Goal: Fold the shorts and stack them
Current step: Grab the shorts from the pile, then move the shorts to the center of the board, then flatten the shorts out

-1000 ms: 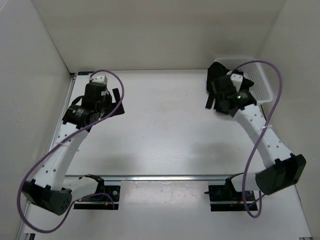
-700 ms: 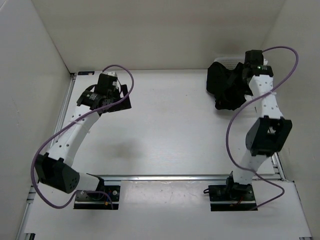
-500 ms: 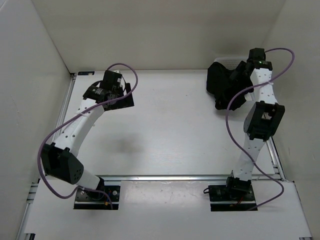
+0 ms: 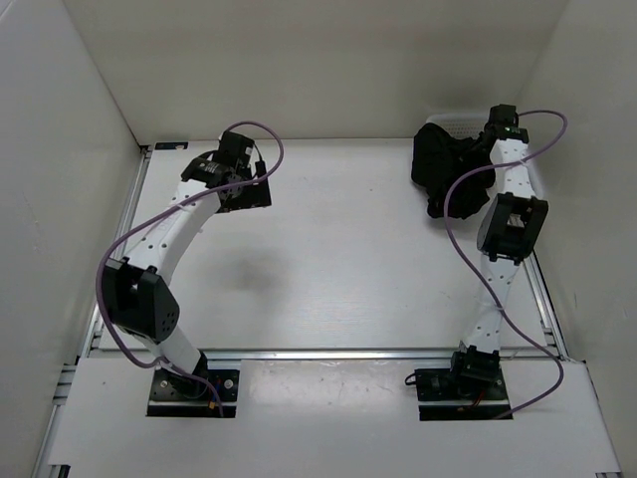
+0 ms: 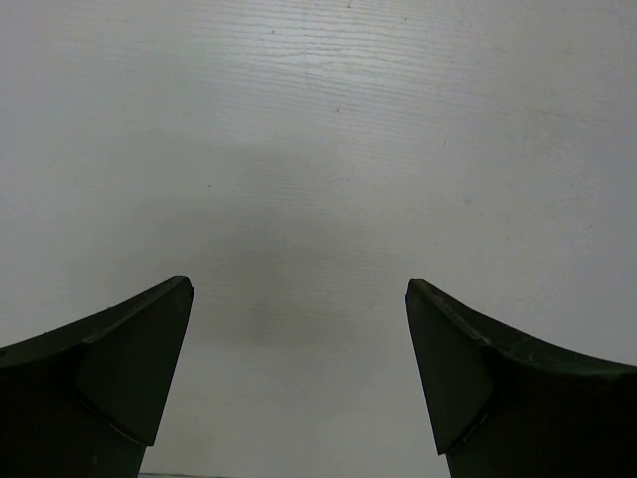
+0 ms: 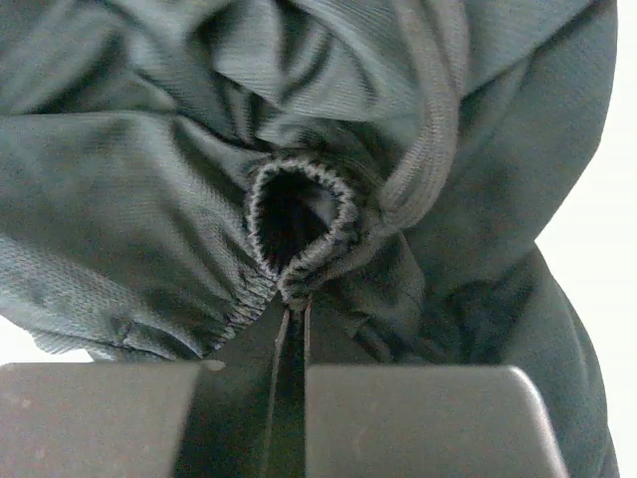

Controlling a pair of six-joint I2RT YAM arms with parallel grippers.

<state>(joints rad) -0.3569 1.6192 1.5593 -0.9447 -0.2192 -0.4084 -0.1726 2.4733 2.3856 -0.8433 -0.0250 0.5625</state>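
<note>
While clamping right tool on gathered edge of shorts for pull onto tabletop, holds left tool wide, empty, likely ready for spreading.

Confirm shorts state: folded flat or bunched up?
Bunched, not folded. The shorts lie as a crumpled heap at the far right; right wrist view shows gathered creases, right gripper shut on them.

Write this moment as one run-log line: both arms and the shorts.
left jaws: open over table | right jaws: shut on shorts | shorts: bunched by basket | fold: not started
</note>
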